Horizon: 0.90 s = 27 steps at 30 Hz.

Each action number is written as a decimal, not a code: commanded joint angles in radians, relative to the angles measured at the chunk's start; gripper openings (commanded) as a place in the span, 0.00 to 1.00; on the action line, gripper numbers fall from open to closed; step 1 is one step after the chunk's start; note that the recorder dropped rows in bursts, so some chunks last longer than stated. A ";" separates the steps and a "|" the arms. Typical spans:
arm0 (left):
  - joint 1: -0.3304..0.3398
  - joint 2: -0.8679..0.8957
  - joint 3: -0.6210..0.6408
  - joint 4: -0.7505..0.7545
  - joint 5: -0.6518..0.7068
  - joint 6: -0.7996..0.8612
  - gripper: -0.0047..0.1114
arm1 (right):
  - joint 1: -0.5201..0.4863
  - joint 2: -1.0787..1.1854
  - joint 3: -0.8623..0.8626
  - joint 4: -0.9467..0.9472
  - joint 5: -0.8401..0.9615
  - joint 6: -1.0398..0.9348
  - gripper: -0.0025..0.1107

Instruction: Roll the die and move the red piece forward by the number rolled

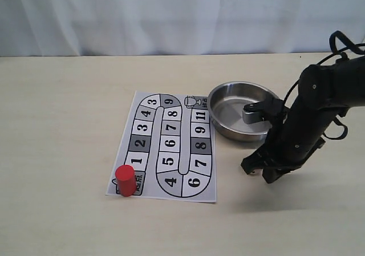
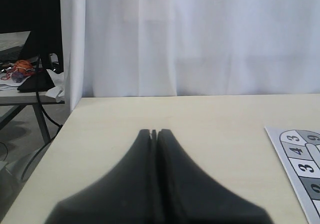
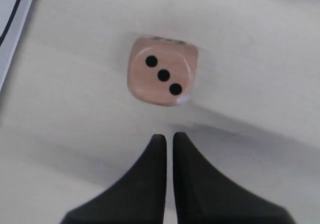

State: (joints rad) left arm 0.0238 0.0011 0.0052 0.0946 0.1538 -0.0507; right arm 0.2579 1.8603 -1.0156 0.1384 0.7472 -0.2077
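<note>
The die point(image 3: 161, 70), a pale tan cube with three dark pips facing the right wrist camera, lies on the table just beyond my right gripper point(image 3: 165, 135). That gripper's fingers are nearly together, with nothing between them. In the exterior view the right gripper point(image 1: 263, 170) hangs low over the table in front of the bowl, and the arm hides the die. The red piece point(image 1: 125, 180) stands upright on the start square at the near left corner of the printed board point(image 1: 165, 147). My left gripper point(image 2: 154, 132) is shut and empty over bare table, out of the exterior view.
A steel bowl point(image 1: 227, 128) sits right of the board, behind the right arm. The board's edge shows in the left wrist view point(image 2: 300, 164) and the right wrist view point(image 3: 10, 14). A white curtain backs the table; the table's left edge point(image 2: 60, 134) drops off.
</note>
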 commanded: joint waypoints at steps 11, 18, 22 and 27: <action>0.000 -0.001 -0.005 -0.001 -0.012 -0.002 0.04 | 0.113 -0.089 -0.124 0.049 0.181 -0.105 0.06; 0.000 -0.001 -0.005 -0.001 -0.012 -0.002 0.04 | 0.306 -0.107 -0.131 0.049 -0.015 -0.134 0.25; 0.000 -0.001 -0.005 -0.001 -0.012 -0.002 0.04 | 0.382 -0.105 -0.131 0.099 -0.107 -0.134 0.46; 0.000 -0.001 -0.005 -0.001 -0.012 -0.002 0.04 | 0.439 -0.091 -0.148 0.186 -0.186 -0.109 0.56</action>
State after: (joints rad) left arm 0.0238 0.0011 0.0052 0.0946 0.1538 -0.0507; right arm 0.6763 1.7586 -1.1479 0.2743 0.6109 -0.3245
